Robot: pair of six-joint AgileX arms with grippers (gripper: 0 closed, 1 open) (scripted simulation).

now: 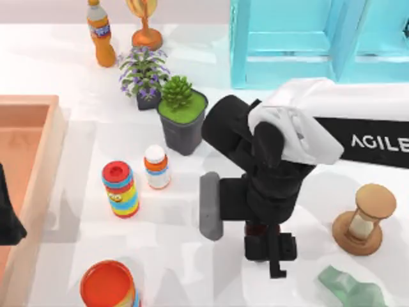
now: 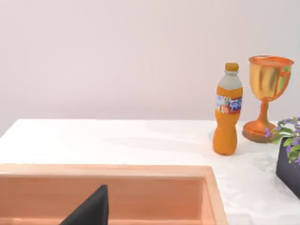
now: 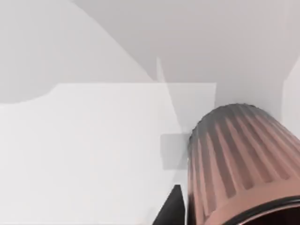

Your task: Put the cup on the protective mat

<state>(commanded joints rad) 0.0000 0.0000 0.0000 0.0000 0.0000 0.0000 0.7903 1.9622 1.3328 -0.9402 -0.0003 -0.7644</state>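
Right wrist view: the cup (image 3: 243, 164) sits close against our right gripper (image 1: 271, 252), ribbed wall beside one finger (image 3: 171, 208); whether we clamp it, cannot tell. Left gripper (image 1: 7, 220) parked over the wooden tray (image 1: 38, 166).

White lettering "AGILE", cut off by the frame's right edge, is read on the right arm's black link (image 1: 367, 142).

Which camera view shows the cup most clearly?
The right wrist view shows it best: the cup is close to the camera, with its ribbed brownish wall and dark rim plain to see. In the top view the right arm covers the place where it would be. The left wrist view looks toward the orange bottle instead.
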